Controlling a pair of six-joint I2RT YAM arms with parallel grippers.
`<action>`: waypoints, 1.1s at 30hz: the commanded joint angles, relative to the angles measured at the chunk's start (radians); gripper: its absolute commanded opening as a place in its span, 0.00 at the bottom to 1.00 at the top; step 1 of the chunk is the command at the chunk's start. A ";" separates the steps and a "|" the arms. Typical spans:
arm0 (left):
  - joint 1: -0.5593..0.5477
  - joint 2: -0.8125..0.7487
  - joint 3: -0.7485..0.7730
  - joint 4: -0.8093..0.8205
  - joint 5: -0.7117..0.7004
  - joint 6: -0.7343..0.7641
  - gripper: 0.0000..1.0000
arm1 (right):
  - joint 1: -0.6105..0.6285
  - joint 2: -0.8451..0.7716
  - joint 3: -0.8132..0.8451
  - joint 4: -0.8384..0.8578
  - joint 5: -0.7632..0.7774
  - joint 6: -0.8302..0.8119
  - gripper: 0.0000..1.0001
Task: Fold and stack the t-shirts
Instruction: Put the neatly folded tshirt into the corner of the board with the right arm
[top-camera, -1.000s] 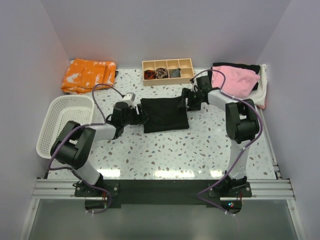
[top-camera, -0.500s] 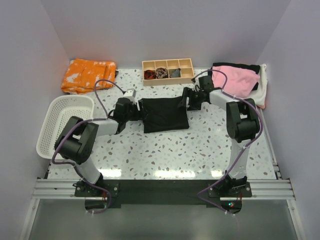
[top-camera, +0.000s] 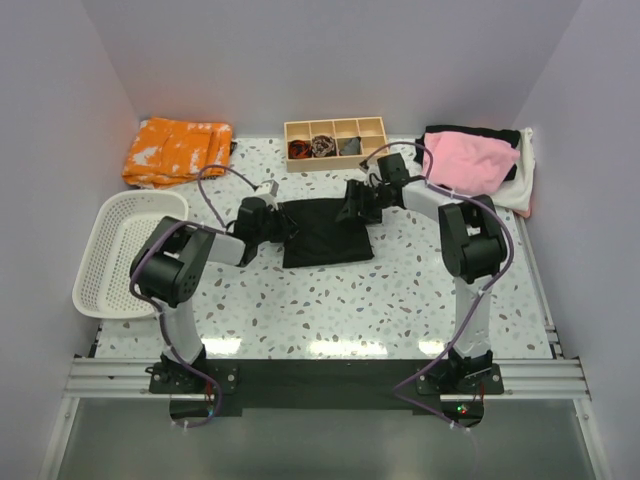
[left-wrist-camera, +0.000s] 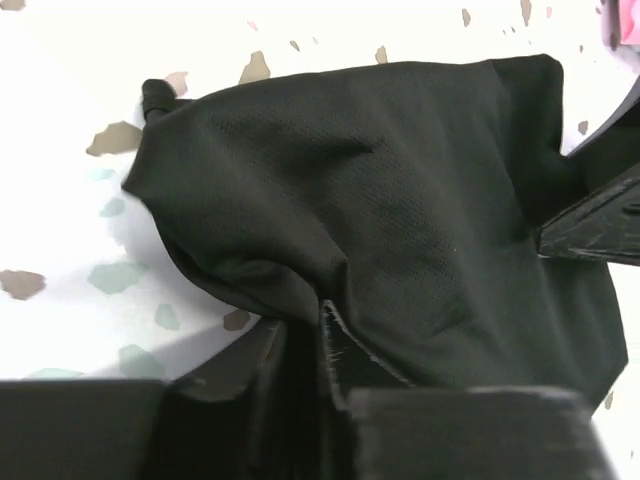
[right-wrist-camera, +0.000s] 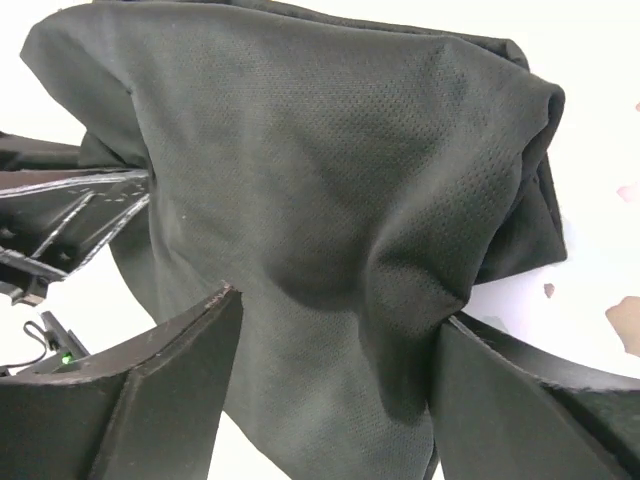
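Observation:
A folded black t-shirt (top-camera: 325, 232) lies in the middle of the table, its top edge bunched. My left gripper (top-camera: 283, 228) is at its left edge; in the left wrist view the jaws (left-wrist-camera: 322, 330) are pinched shut on a fold of the black cloth (left-wrist-camera: 400, 200). From the right, my right gripper (top-camera: 355, 200) reaches over the upper right corner. Its fingers (right-wrist-camera: 338, 310) stand wide open astride a raised fold of the shirt (right-wrist-camera: 320, 150), and the right finger touches the cloth. A pink t-shirt (top-camera: 470, 160) lies on black and white ones at the back right.
An orange patterned cloth (top-camera: 175, 150) lies at the back left. A wooden divided tray (top-camera: 335, 143) with small rolled fabric pieces stands at the back centre. A white basket (top-camera: 100, 260) sits at the left edge.
My left gripper moved in to the shirt's left edge and closed on it. The right gripper slid left onto the shirt, and the cloth has shifted slightly left.

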 joint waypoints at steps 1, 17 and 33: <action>0.006 0.022 -0.032 0.130 0.076 -0.068 0.08 | 0.013 0.079 -0.020 -0.059 0.012 0.008 0.69; 0.032 -0.062 -0.046 0.032 0.053 -0.014 1.00 | -0.030 -0.048 -0.009 0.015 0.142 0.027 0.00; 0.032 -0.236 -0.016 -0.047 0.060 0.032 1.00 | -0.168 -0.025 0.209 0.178 0.552 0.033 0.00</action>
